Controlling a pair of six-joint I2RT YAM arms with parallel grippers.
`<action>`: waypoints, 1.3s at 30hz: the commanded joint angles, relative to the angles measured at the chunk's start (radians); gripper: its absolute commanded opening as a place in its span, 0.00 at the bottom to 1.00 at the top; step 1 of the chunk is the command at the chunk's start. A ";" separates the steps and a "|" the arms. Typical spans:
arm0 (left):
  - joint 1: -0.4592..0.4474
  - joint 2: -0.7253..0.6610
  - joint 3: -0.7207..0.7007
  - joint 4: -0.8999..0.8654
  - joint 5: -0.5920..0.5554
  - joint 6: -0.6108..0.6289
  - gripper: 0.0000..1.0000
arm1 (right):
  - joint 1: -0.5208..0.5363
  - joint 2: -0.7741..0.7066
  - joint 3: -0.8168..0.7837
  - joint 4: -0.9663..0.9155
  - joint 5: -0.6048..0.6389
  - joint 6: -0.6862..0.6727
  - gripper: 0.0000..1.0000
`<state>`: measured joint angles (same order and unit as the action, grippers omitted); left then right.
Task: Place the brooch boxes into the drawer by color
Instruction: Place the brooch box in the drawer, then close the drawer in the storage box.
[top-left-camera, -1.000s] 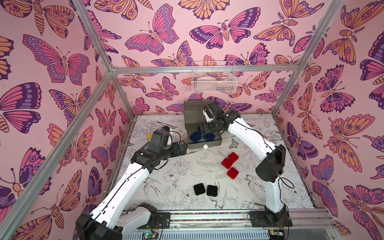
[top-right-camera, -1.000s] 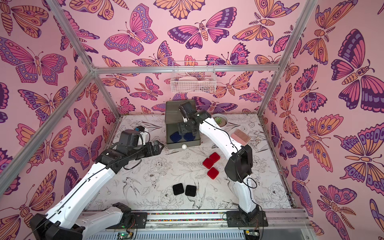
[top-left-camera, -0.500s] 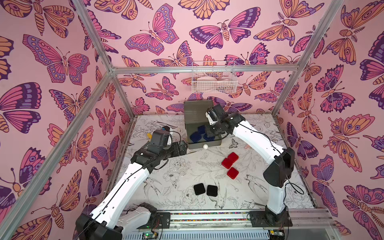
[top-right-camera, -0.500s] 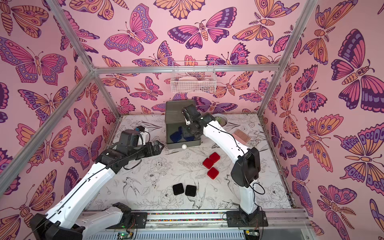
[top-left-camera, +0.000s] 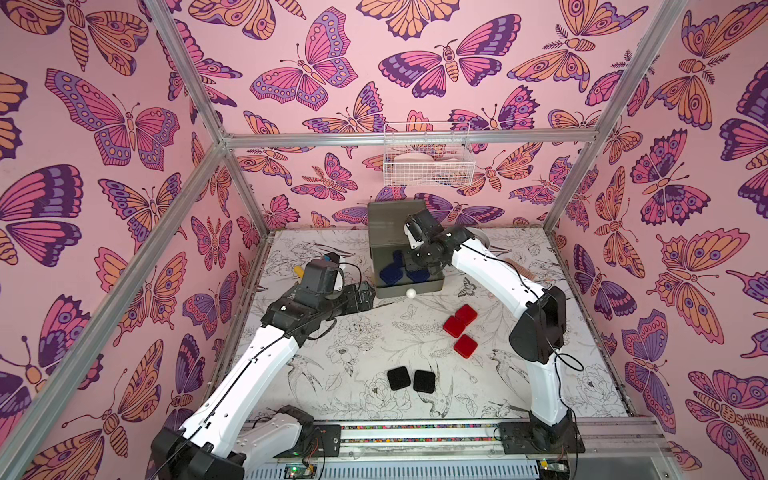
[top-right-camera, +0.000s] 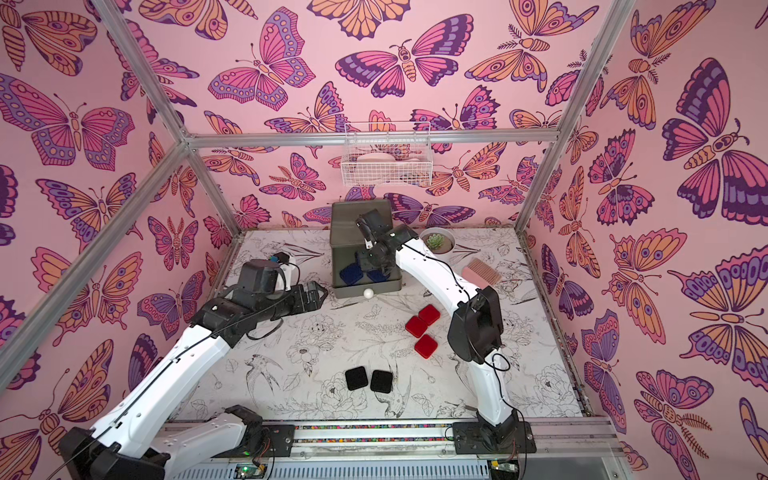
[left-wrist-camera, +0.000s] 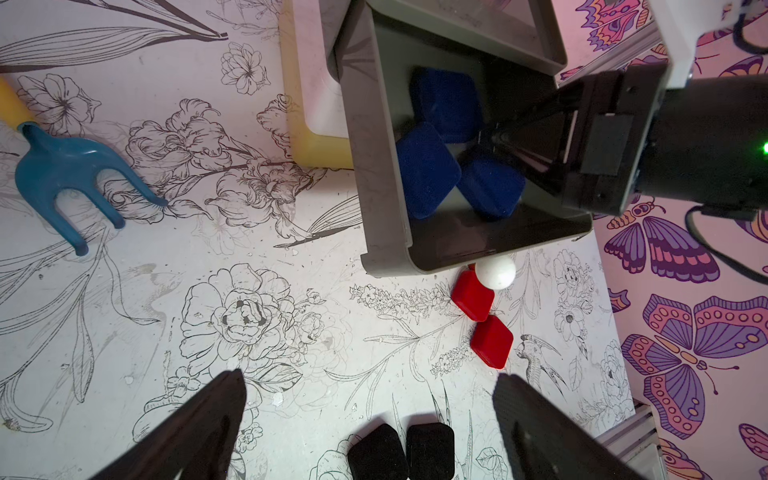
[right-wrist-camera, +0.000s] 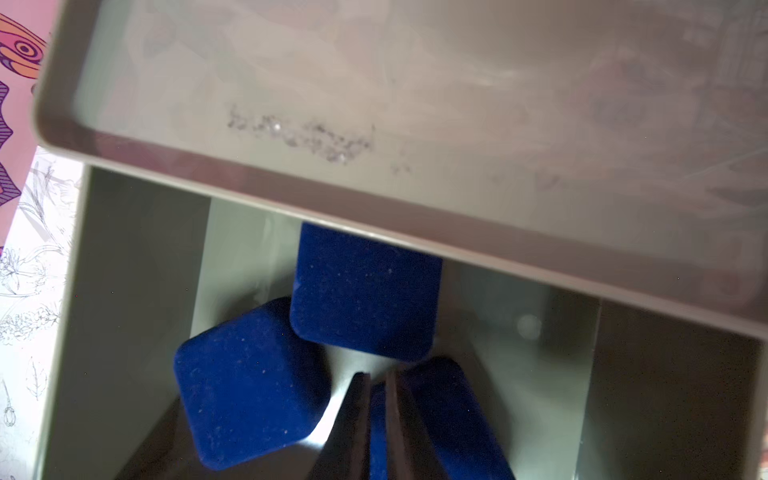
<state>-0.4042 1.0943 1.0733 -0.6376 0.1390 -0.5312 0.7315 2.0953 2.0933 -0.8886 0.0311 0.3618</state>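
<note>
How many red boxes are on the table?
3 red boxes, all on the table before the open drawer: one nearest the drawer, one in the middle, one nearest the robot's base. None seems hidden.

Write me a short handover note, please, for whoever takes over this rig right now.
Left tool: open, empty, above the flower-printed tabletop beside the pulled-out grey plastic drawer.
Right tool: shut, tips inside that drawer; no box clearly held.
Done: three navy velvety square boxes lie in the drawer.
To do: three red velvety square boxes and two black ones sit on the tabletop, each colour needing its own drawer.
</note>
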 joint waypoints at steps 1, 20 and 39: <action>0.007 -0.008 -0.009 -0.027 0.005 0.012 1.00 | -0.006 -0.003 0.032 -0.011 -0.011 0.003 0.18; 0.010 -0.010 -0.001 -0.027 -0.023 0.019 1.00 | 0.146 -0.457 -0.433 0.111 0.027 0.133 0.64; 0.189 -0.036 -0.010 -0.050 0.083 0.067 1.00 | 0.185 -0.401 -0.595 0.240 0.099 0.213 0.64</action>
<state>-0.2226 1.0863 1.0824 -0.6674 0.1982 -0.4786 0.9134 1.6604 1.4628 -0.6544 0.1062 0.5789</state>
